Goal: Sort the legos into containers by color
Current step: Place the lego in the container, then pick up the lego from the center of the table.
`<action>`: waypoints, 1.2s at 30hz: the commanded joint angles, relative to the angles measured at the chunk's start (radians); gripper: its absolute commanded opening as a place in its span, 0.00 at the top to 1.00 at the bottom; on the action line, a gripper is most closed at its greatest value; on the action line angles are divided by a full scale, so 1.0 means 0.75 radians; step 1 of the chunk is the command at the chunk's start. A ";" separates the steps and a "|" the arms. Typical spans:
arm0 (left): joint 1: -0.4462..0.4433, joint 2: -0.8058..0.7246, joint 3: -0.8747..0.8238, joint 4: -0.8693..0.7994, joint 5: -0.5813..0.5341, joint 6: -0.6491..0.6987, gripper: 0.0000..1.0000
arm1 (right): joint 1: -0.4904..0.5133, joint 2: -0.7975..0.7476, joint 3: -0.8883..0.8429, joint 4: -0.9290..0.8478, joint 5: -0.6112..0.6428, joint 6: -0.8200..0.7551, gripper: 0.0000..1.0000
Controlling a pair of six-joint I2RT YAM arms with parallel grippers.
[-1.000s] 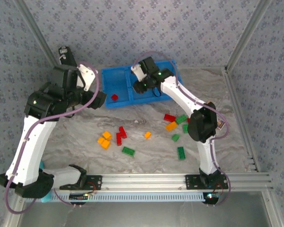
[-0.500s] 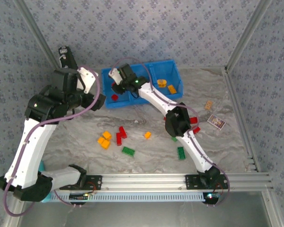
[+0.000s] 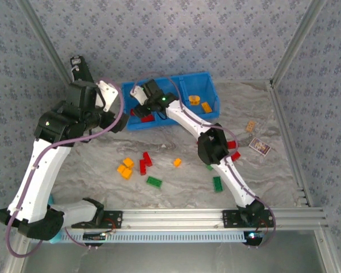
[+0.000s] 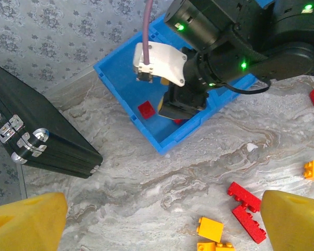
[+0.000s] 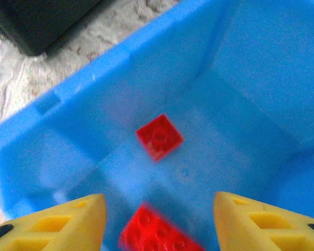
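Note:
The containers are three compartments of a blue tray (image 3: 213, 91) at the back of the table. My right gripper (image 3: 143, 114) (image 5: 159, 225) hangs open over the left compartment. Between its yellow fingers (image 5: 57, 225) a long red brick (image 5: 157, 235) shows blurred, touching neither finger. A square red brick (image 5: 159, 137) (image 4: 146, 110) lies on that compartment's floor. Two orange bricks (image 3: 200, 103) sit in the right compartment. My left gripper (image 4: 162, 225) is wide open and holds nothing, high above the bare table in front of the tray's left corner. Loose legos lie mid-table: orange (image 3: 125, 168), red (image 3: 145, 162) and green (image 3: 154, 182).
A black case with silver latches (image 4: 36, 136) lies left of the tray. More bricks lie under the right arm: green (image 3: 217, 183) and red (image 3: 234, 154). A small card (image 3: 260, 147) and a tan piece (image 3: 250, 125) lie at the right. Metal frame rails border the table.
My right gripper swung left from the tray's middle to the left compartment, then opened, and the long red brick has come free of it. The left arm shifted slightly.

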 commanded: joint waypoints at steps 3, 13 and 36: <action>-0.006 -0.054 -0.007 0.057 -0.015 0.005 0.05 | 0.003 -0.332 -0.174 -0.073 -0.025 0.007 0.41; -0.016 -0.121 -0.052 0.099 0.022 0.006 0.04 | -0.009 -0.938 -0.983 -0.146 0.231 0.739 0.41; -0.108 -0.259 -0.166 0.177 -0.075 0.069 0.03 | 0.148 -1.108 -1.853 0.216 0.110 1.786 0.34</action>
